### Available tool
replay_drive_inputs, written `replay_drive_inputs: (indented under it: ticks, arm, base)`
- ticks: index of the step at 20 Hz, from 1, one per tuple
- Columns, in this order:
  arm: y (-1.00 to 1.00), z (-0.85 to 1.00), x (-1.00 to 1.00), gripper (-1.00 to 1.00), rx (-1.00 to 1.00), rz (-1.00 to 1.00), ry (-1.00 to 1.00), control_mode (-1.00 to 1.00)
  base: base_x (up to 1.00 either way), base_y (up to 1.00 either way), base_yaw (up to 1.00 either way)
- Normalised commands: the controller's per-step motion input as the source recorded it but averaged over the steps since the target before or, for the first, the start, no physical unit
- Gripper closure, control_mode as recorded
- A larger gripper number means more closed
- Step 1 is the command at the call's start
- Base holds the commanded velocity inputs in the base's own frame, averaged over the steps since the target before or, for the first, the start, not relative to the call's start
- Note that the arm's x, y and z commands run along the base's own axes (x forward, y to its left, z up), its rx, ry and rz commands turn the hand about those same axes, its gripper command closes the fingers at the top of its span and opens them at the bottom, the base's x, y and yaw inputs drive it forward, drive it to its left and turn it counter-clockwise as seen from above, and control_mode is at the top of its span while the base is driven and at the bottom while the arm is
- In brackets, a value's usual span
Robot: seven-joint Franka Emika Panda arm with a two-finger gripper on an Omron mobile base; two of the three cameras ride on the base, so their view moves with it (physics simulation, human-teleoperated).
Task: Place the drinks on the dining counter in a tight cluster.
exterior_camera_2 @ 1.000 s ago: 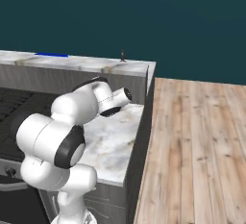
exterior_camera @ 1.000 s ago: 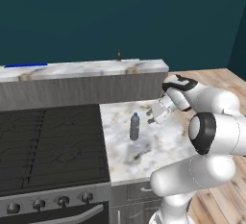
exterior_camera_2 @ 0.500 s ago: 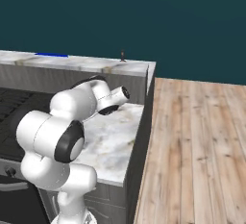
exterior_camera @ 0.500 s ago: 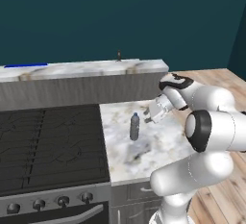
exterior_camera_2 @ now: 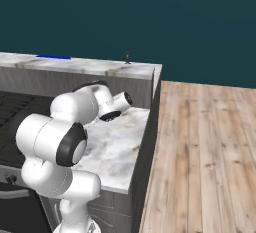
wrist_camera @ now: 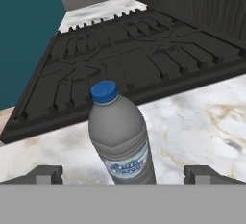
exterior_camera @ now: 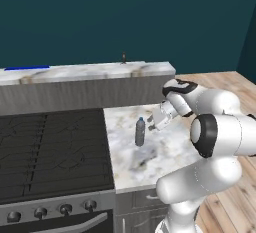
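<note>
Water bottle standing upright on the marble worktop just beside the black stove, long axis vertical, cap pointing straight up. Showing a slim grey-clear body, a blue cap and a pale label with blue lettering low on the body in the hand view; label text too small to read. Casting a soft dark smudge on the marble in front of it. Gripper hovering just to the bottle's right at about cap height, fingers spread wide apart with the bottle between them in the hand view, not touching it as far as can be told. Tiny dark bottle standing upright far back on the dining counter, also showing from the right base camera; colour hard to tell at that size. Blue flat patch lying at the counter's left end.
</note>
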Motion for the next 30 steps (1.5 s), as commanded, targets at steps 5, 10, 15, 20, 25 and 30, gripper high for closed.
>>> replay_drive_inputs:
  ticks: [5, 10, 15, 20, 25, 30]
  arm:
    - [0.0, -0.07, 0.0, -1.0, 0.0, 0.07, 0.0, -1.0]
    - [0.03, 0.0, 0.0, -1.0, 0.0, 0.05, 0.0, -1.0]
    - [0.11, -0.04, 0.0, -1.0, 0.0, 0.03, 0.0, -1.0]
    - [0.18, -0.04, 0.0, -1.0, 0.0, 0.0, 0.0, -1.0]
    - [0.2, -0.02, 0.0, -1.0, 0.0, 0.0, 0.0, -1.0]
    - [0.21, -0.01, 0.0, -1.0, 0.0, 0.0, 0.0, -1.0]
  base:
    - [0.0, 0.0, 0.0]
    - [0.0, 0.0, 0.0]
    - [0.0, 0.0, 0.0]
    - [0.0, 0.0, 0.0]
    - [0.0, 0.0, 0.0]
    - [0.0, 0.0, 0.0]
